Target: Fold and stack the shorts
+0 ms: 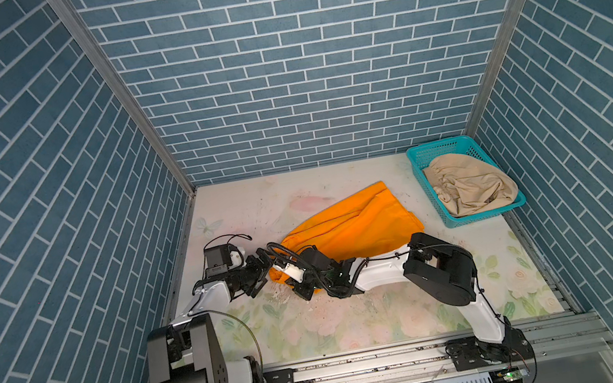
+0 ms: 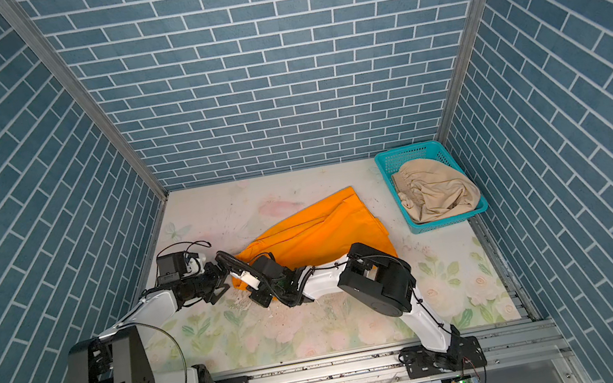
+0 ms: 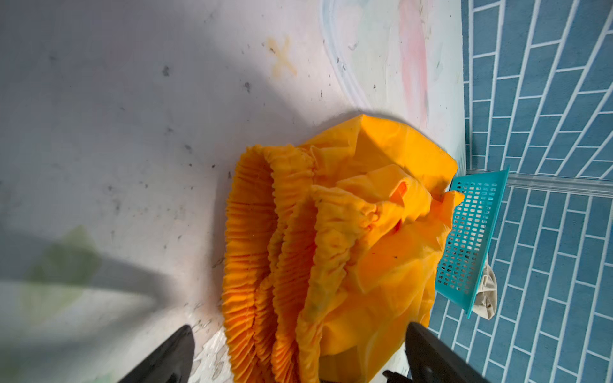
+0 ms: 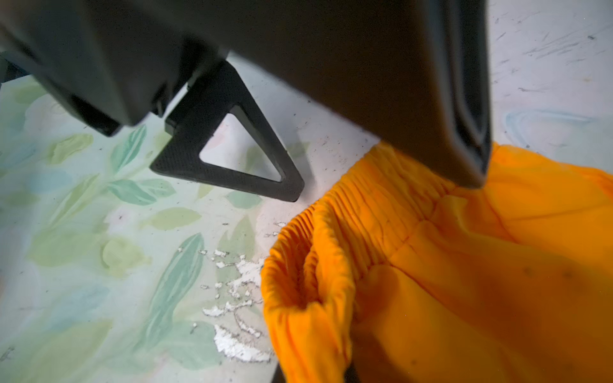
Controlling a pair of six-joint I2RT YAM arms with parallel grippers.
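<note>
Orange shorts [image 1: 353, 227] lie mid-bench [image 1: 400, 311], waistband twd arms. Right gripper [image 1: 305, 290] clamped on waistband's near end, prob. to anchor it. Left gripper [image 1: 261, 277] wide apart just beside, ready to grab. Beige shorts [image 1: 468, 186] sit in basket [image 1: 421, 156].

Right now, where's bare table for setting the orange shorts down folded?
Free: the table's far-left corner beyond orange shorts; the near strip along the front rail; the patch before the basket. Crowded: left gripper and right gripper at the waistband; basket holds beige shorts.
</note>
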